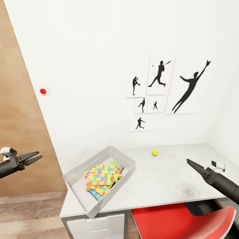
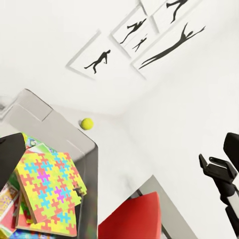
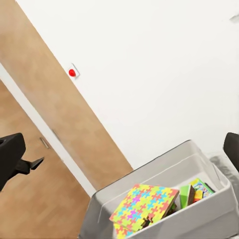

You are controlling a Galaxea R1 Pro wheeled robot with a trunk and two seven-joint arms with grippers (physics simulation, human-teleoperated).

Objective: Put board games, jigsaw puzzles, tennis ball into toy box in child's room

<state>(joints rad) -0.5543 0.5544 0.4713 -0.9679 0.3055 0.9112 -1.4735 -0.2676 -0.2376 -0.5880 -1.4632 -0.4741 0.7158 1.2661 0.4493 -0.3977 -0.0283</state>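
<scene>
The red chair (image 1: 179,220) sits below the right claw (image 1: 189,162), open and empty; the left claw (image 1: 33,156) gapes. The tennis ball (image 1: 154,152) ahead of the right claw likely needs grasping next, then carrying to the toy box (image 1: 79,196).

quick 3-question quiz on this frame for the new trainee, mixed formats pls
1. True or false: the tennis ball is already inside the toy box.
2. What lies on top of the pile in the toy box? A) a jigsaw puzzle B) a red cup C) a book
3. Fill in: neither the left gripper nor the right gripper is ____ anything.

Key:
1. False; it sits on the table, apart from the box.
2. A, the jigsaw puzzle.
3. holding
</scene>
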